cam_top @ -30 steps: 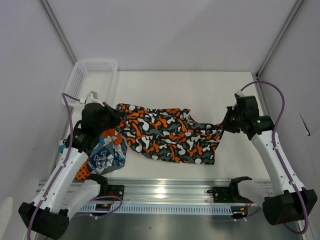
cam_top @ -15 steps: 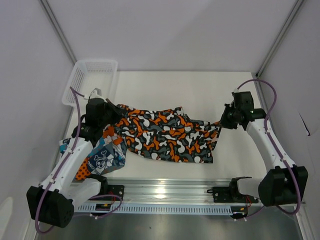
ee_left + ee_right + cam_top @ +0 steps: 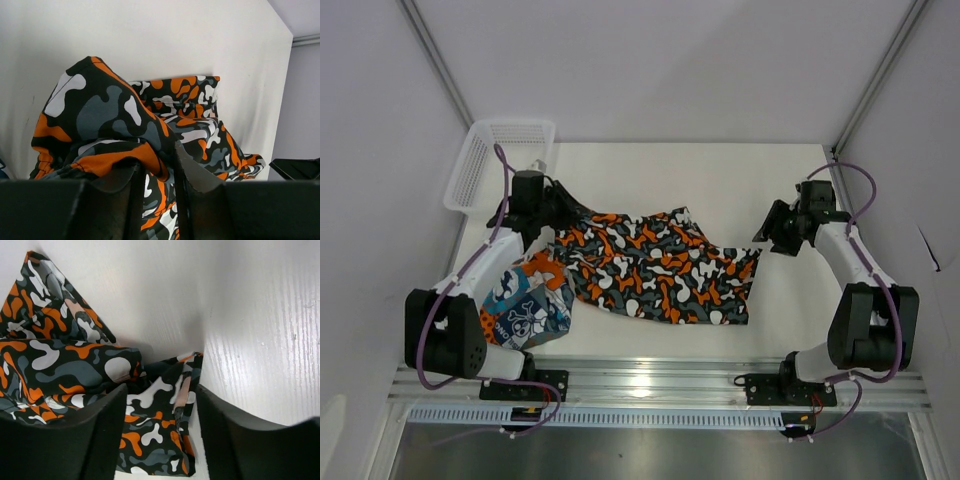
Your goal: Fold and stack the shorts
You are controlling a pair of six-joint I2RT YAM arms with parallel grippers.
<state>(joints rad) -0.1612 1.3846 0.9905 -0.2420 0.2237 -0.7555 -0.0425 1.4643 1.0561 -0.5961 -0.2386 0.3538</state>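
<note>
Right gripper [image 3: 161, 390] stands well open, its two fingers wide apart and holding nothing; the 3 o'clock corner of the camouflage shorts [image 3: 655, 270] lies on the table [image 3: 720, 180] just under the gap, not pinched; left gripper [image 3: 160, 167] has its jaws only a little apart, with a raised fold of the same cloth down between them, and whether it is pinching this fold or the cloth only rests there I cannot tell. Seen from above, the camouflage shorts are spread across the middle of the table, fairly flat but wrinkled, with a hump at their 10 o'clock corner where the left gripper is; the skull shorts [image 3: 525, 305] lie crumpled at about 8 o'clock, touching the camouflage pair at its left edge; the basket [image 3: 480, 155] is at 10 o'clock, apart from both. I judge that the step in hand is laying out the camouflage pair before the first fold; nothing looks folded yet, so the task seems early. The next move probably calls for both grippers to take the corners of one edge and carry them over to the opposite edge together; the hump at 10 o'clock should be flat first, otherwise the fold may come out crooked.
</note>
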